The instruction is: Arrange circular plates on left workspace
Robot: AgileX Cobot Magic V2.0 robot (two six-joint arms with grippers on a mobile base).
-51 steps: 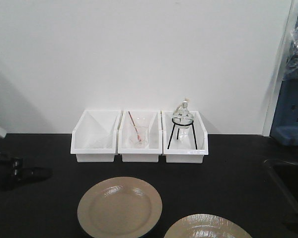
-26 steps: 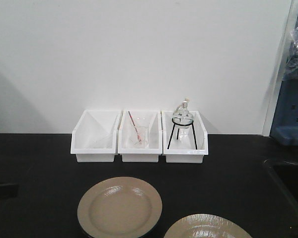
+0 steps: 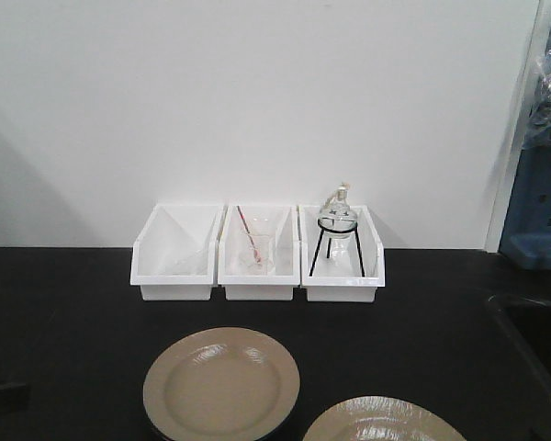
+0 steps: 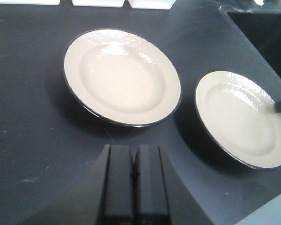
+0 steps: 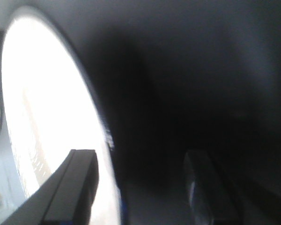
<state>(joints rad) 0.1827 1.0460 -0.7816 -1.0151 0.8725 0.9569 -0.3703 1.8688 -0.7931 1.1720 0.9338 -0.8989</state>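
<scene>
Three bins stood side by side in a row at the back of the bench [image 3: 73, 312], against the wall [image 3: 257, 92]. The left bin [image 3: 173, 276] perhaps held something, too faint to tell. The middle bin [image 3: 257, 287] held a beaker [image 3: 257, 253] with a rod [image 3: 246, 230] in it. The right bin [image 3: 342, 289] held a flask [image 3: 337, 211] on a stand [image 3: 338, 230]. In front of the bins and apart from them, two plates lay on the bench. The left plate [image 3: 221, 383] lay before the left and middle bins. The right plate [image 3: 383, 421] lay to its right and nearer, not touching it. The sink [image 3: 533, 340] lay at the bench's right end.
</scene>
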